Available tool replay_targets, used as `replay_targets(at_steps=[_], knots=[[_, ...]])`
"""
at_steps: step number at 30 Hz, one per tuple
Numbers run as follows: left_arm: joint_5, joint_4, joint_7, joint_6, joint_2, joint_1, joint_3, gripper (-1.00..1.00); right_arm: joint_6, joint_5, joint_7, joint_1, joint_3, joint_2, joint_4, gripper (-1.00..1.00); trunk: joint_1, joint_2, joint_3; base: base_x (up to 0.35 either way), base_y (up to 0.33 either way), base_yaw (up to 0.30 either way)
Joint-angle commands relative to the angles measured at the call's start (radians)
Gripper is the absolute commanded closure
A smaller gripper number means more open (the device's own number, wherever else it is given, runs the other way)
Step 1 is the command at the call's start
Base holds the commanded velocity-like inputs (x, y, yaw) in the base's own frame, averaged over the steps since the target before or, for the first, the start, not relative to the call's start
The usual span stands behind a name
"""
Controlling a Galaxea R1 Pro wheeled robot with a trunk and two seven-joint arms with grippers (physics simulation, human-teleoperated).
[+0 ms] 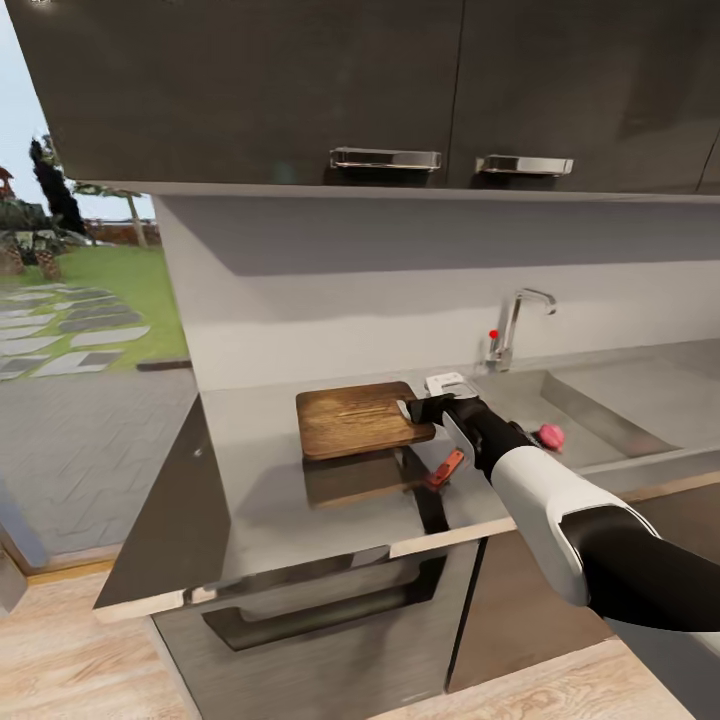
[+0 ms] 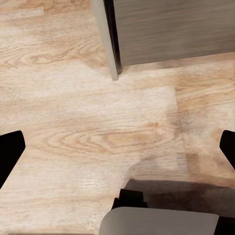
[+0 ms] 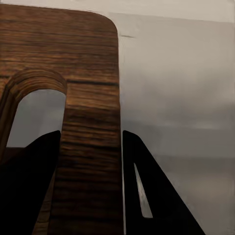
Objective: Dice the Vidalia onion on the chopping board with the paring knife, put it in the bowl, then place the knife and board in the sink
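Wooden chopping board in right gripper, over countertop.

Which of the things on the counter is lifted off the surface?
The chopping board, held up by the right gripper with its shadow below; the knife lies flat.

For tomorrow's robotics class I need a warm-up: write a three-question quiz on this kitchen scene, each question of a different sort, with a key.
1. True or false: the chopping board lies flat on the countertop.
2. Which pincer grips the board's handle end? A) left B) right
3. Fill in: the red-handled paring knife lies on the countertop beside the ____ arm.

Key:
1. False: the board is lifted, its shadow below.
2. B: the right pincer is closed across the strip beside the handle slot.
3. right
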Motion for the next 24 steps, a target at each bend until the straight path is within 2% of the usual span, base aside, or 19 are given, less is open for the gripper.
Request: replay_targets(at_steps=[1,6,12,24], knots=[[0.006,-0.002,0.000,-0.001,0.000,0.001,-0.001,-1.00,0.005,-0.001,0.003,-0.001,0.003,0.000,-0.002,1.00,0.000,-0.001,-0.001,0.000,0.000,0.194],[0.005,-0.002,0.000,-0.001,0.000,0.001,-0.001,-1.00,0.005,-0.001,0.003,-0.001,0.003,0.000,-0.002,1.00,0.000,-0.001,-0.001,0.000,0.000,0.218],[0.005,-0.002,0.000,-0.001,0.000,0.001,-0.001,-1.00,0.004,-0.001,0.003,-0.001,0.003,0.000,-0.001,1.00,0.000,-0.001,-0.001,0.000,-0.006,0.062],[0.007,-0.001,0.000,-0.001,0.000,0.001,-0.001,-1.00,0.004,-0.001,0.003,-0.001,0.003,-0.002,-0.002,1.00,0.000,-0.001,-0.001,0.000,-0.240,0.001]])
